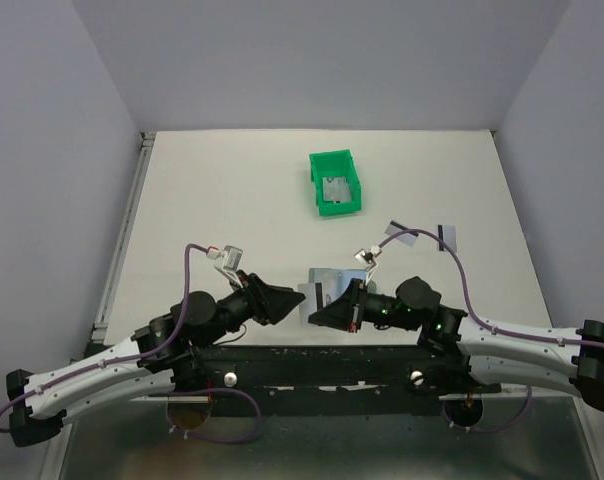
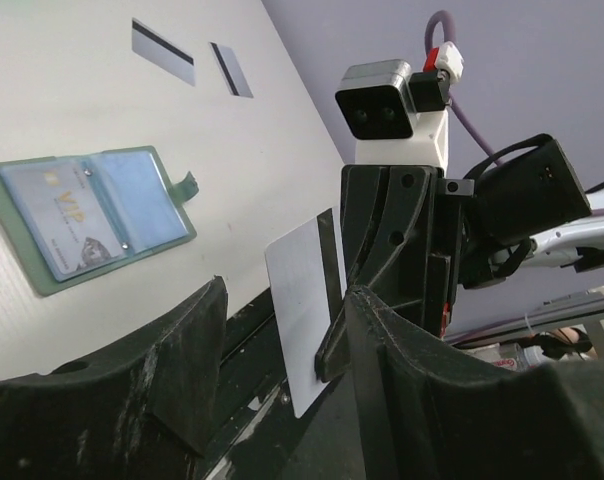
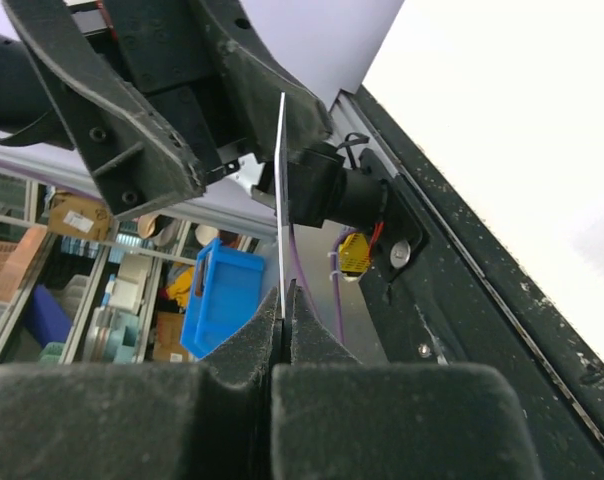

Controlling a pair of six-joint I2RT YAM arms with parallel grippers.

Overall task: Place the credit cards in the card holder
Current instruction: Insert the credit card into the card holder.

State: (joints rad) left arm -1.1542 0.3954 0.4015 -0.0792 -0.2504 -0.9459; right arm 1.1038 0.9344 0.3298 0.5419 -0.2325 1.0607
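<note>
On white table (image 1: 232,200), open card holder (image 2: 87,215)

Green bin (image 1: 336,184), white table (image 1: 222,200) (far half); blue crate (image 3: 222,298) off-table

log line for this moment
right gripper: shut on credit card | left gripper: open, facing card | card holder: lying open

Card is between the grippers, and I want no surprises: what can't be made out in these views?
- Top view: right gripper covers the near part of the holder; its pockets can't be seen.
- Right wrist: card is edge-on; face and stripe hidden.
- Left wrist: left gripper finger hides part of the card's lower edge; contact unclear.
- Top view: grey item in the bin too small to identify.
</note>
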